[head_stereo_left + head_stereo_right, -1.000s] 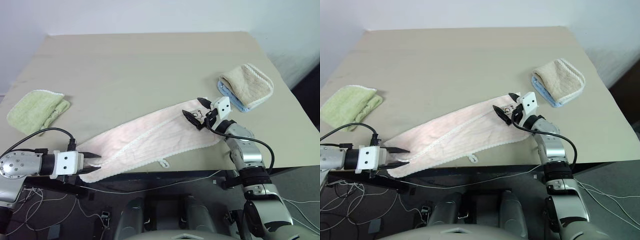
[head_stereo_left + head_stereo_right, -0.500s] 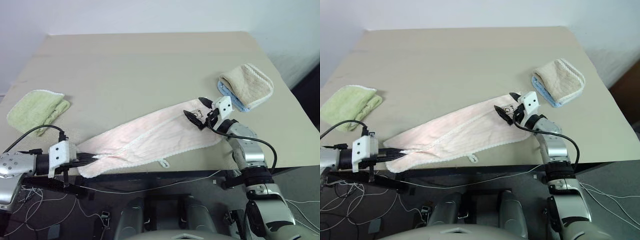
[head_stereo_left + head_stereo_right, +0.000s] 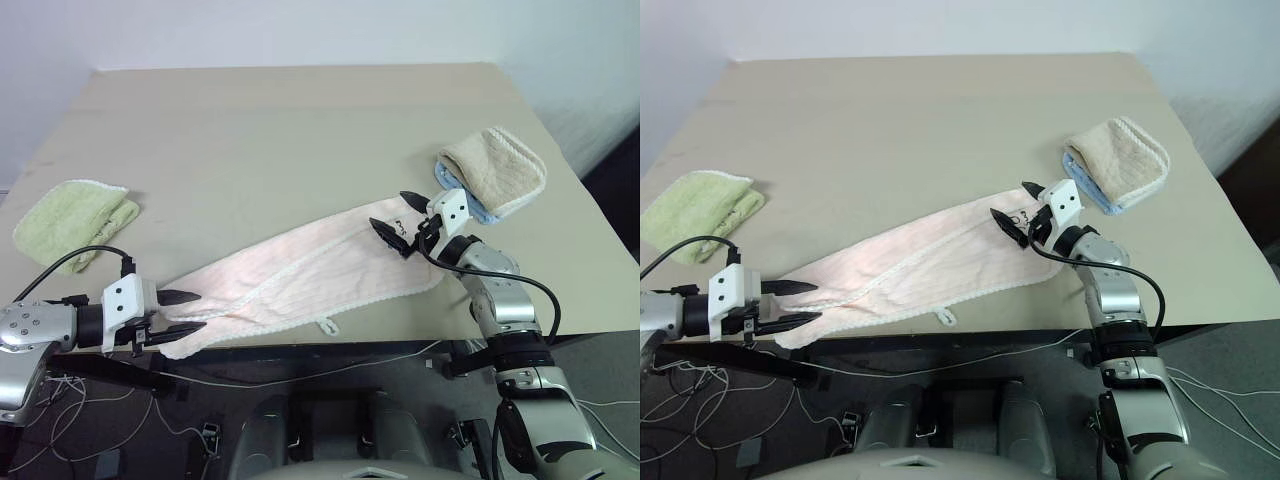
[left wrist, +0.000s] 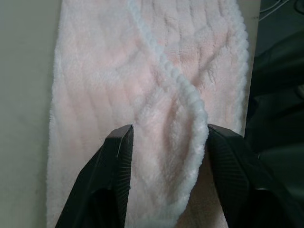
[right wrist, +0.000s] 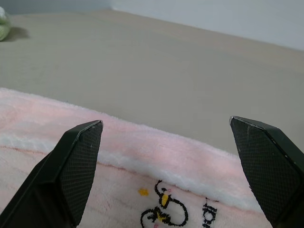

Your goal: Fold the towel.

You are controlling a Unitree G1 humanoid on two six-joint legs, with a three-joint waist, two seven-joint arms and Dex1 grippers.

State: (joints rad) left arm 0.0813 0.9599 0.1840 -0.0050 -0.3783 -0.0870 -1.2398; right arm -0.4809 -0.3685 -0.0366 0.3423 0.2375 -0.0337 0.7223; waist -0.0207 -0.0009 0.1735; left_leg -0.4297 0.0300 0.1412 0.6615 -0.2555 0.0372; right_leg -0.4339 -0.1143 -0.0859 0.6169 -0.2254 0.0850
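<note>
Lying at far left: light green towel (image 3: 75,219).
Left gripper (image 3: 189,312): fingers apart, straddling the towel's near-left end.
Towel (image 3: 300,275): stretched diagonally along the table (image 3: 300,130) near edge.
Right gripper (image 3: 396,218): fingers wide apart over its right end.
Far right: beige towel (image 3: 495,168).

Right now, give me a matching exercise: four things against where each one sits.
Things:
1. pink towel
2. green towel
3. beige towel
4. left gripper

Places:
A. table's left edge
B. on a blue cloth, far right
C. open at the pink towel's near-left end
D. diagonally across the table's front

Pairs: 1-D, 2-A, 3-B, 4-C
</note>
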